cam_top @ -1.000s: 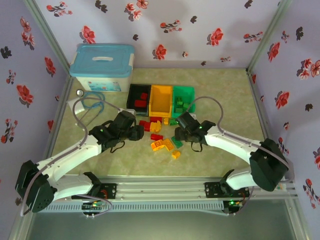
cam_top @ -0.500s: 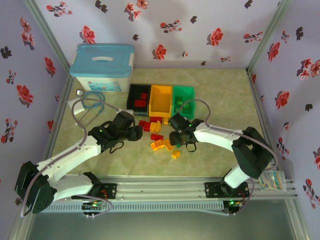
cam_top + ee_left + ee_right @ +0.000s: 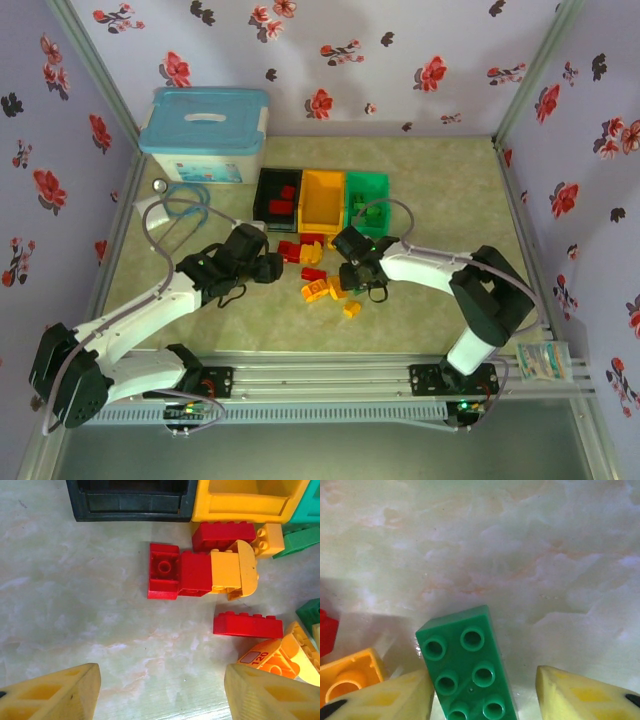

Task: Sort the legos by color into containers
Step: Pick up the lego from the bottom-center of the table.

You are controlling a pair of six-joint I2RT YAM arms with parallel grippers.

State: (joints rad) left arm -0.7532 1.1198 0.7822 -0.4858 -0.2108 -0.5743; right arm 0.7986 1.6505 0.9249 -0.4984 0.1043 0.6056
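**Top view.** The left gripper point(image 3: 274, 266) hangs over the left edge of the loose bricks point(image 3: 322, 278). The right gripper point(image 3: 353, 281) is over their right edge. The black bin point(image 3: 277, 196), yellow bin point(image 3: 322, 198) and green bin point(image 3: 367, 190) stand side by side just beyond the pile. Red pieces lie in the black bin and green pieces in the green bin. Jaw spacing cannot be read from this view.

**Left wrist view.** The left gripper point(image 3: 161, 675) is released, with bare table point(image 3: 100, 620) between its jaws. Beyond it lie a red block point(image 3: 177, 572) joined to a yellow piece point(image 3: 232, 570), and two single red bricks point(image 3: 247, 625).

**Right wrist view.** The right gripper point(image 3: 484, 675) stands parted astride a green brick point(image 3: 465, 665) that lies studs up. One jaw is close against the brick and a gap separates the other, so the brick is not clamped.

**Change over the last second.** The right gripper has shifted slightly left and come down over the green brick. The left arm has barely moved.
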